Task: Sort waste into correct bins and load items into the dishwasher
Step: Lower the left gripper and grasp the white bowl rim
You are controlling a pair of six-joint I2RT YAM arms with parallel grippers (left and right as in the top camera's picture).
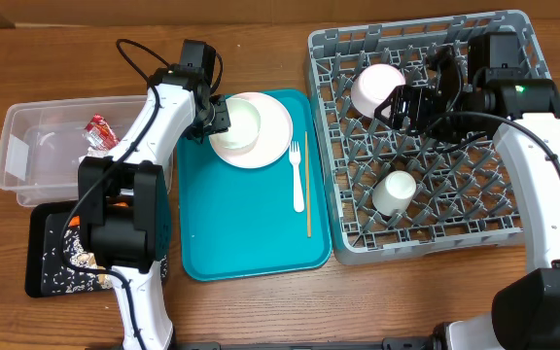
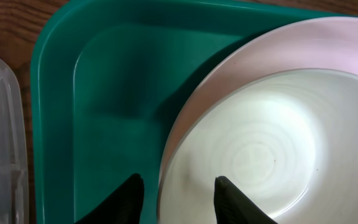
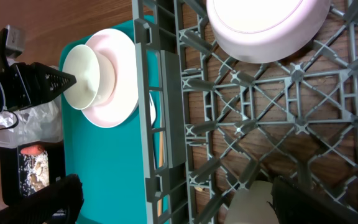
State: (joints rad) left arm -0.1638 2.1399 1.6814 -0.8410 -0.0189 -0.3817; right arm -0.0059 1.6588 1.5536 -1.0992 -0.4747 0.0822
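A white bowl (image 1: pixel 240 122) sits on a white plate (image 1: pixel 272 138) at the back of the teal tray (image 1: pixel 241 233). My left gripper (image 1: pixel 219 117) is open and straddles the bowl's left rim (image 2: pixel 166 180), one finger inside and one outside. A white fork (image 1: pixel 297 177) and a thin wooden stick (image 1: pixel 307 190) lie on the tray's right side. The grey rack (image 1: pixel 324 58) holds a white bowl (image 1: pixel 377 86) and a small cup (image 1: pixel 395 192). My right gripper (image 1: pixel 408 105) hangs open and empty over the rack (image 3: pixel 229 143).
A clear tub (image 1: pixel 27 146) at the left holds the red wrapper (image 1: pixel 100 132). A black tray (image 1: pixel 42 262) at the front left holds beige crumbs (image 1: pixel 76 258) and something orange (image 1: pixel 117 203), partly hidden by the left arm's base.
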